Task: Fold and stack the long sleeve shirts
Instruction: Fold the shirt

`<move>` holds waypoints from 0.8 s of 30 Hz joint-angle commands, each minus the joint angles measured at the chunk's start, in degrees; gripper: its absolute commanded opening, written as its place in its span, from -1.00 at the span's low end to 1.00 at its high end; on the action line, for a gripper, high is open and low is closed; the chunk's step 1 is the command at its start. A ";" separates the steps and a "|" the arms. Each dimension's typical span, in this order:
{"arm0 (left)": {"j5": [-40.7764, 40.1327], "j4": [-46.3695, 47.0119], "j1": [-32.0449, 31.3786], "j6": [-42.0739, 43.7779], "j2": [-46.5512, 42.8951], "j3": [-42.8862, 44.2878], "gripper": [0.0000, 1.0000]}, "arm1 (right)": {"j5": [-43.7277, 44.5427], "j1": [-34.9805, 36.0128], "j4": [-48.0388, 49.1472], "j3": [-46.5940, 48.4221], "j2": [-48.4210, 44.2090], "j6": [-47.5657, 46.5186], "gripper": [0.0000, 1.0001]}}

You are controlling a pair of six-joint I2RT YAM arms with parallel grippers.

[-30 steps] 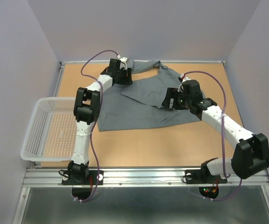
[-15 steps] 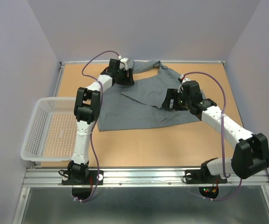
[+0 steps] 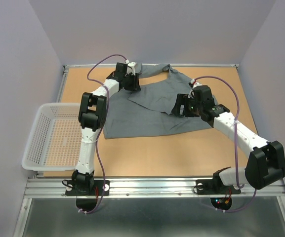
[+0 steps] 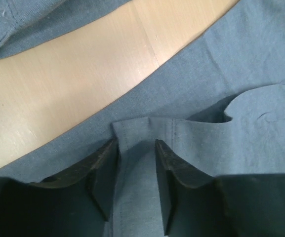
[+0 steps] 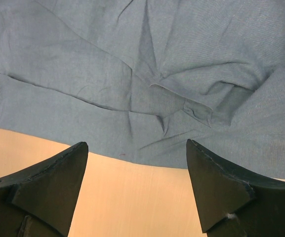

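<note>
Shows a grey shirt (image 3: pixel 147 113) rumpled across the counter's (image 3: pixel 182 153) far half, left gripper (image 4: pixel 135 148) closing on its far-left fold (cloth between both fingers (image 4: pixel 100 168)), right gripper (image 5: pixel 136 145) spread wide over its right edge.

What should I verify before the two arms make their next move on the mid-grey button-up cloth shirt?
1. Hold: the left gripper is still closing on a fold of the mid-grey button-up cloth shirt: not ok yet.
2. Free hand: the right gripper is open, with nothing between its fingers: ok.
3. Shirt lying flat on the wooden table: not ok; it is creased and one flap is folded over.
4. The white plastic mesh basket is apart from the shirt: ok.
5. Buttons fastened: cannot tell.
</note>
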 commanded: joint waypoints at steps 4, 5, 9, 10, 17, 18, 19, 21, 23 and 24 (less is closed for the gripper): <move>-0.32 -0.65 -0.08 2.07 -2.75 1.46 -0.64 | 0.87 0.17 1.03 -1.23 -1.34 0.10 0.70; -0.50 -0.56 0.01 2.68 -3.01 1.64 -0.84 | 1.05 0.17 1.12 -1.23 -1.34 0.10 0.70; -1.64 -0.56 0.01 3.65 -5.46 1.73 -1.00 | 1.66 0.17 1.12 -1.32 -1.87 -0.16 0.70; -1.73 -0.56 -0.08 3.91 -5.99 1.73 -1.00 | 1.75 0.17 1.12 -1.40 -1.87 -0.16 0.70; -4.71 -0.30 -0.16 8.57 -11.62 1.73 -1.00 | 8.24 0.17 1.12 -1.58 -2.57 0.71 0.70; -5.94 -0.30 -0.17 9.88 -13.02 1.81 -1.00 | 9.13 0.08 1.03 -1.67 -2.57 0.89 0.70; -6.64 -0.30 -0.17 10.24 -13.64 1.90 -1.00 | 9.92 0.17 1.03 -1.58 -2.48 1.59 0.70; -8.49 -0.12 -0.17 11.73 -15.57 2.43 -1.00 | 11.94 0.08 0.94 -1.32 -1.78 2.47 0.68; -9.90 0.23 -0.25 12.79 -16.54 3.04 -1.00 | 13.61 -0.18 0.85 -1.14 -1.17 4.05 0.64; -10.43 0.23 -0.25 13.31 -17.33 3.92 -1.00 | 13.62 -0.36 0.85 -1.05 -0.56 4.58 0.62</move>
